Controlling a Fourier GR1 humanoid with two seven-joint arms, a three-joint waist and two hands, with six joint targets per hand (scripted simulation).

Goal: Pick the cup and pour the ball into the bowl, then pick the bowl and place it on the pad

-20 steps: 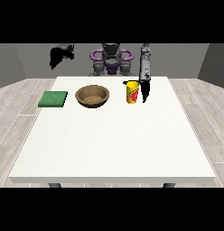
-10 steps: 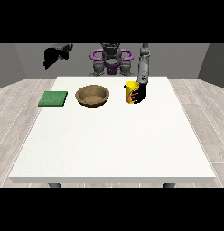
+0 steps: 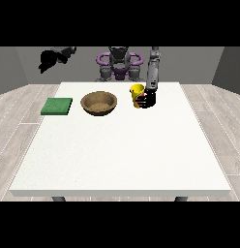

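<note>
My hand at the view's right (image 3: 147,99) is wrapping its fingers around the yellow cup (image 3: 137,92), just right of centre in the upper part of the frame. The cup is tilted beside the brown bowl (image 3: 98,103). The green pad (image 3: 57,106) is lying left of the bowl on the white table (image 3: 122,155). My other hand (image 3: 48,59) is hanging in the upper left, above the table's far corner; I cannot tell how its fingers are set.

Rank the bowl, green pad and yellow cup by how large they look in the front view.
1. The bowl, the widest.
2. The pad, somewhat narrower than the bowl and flat.
3. The cup, clearly smallest, partly hidden by the hand at the view's right.
All three sit at similar depth, so nearness hardly skews this.
</note>
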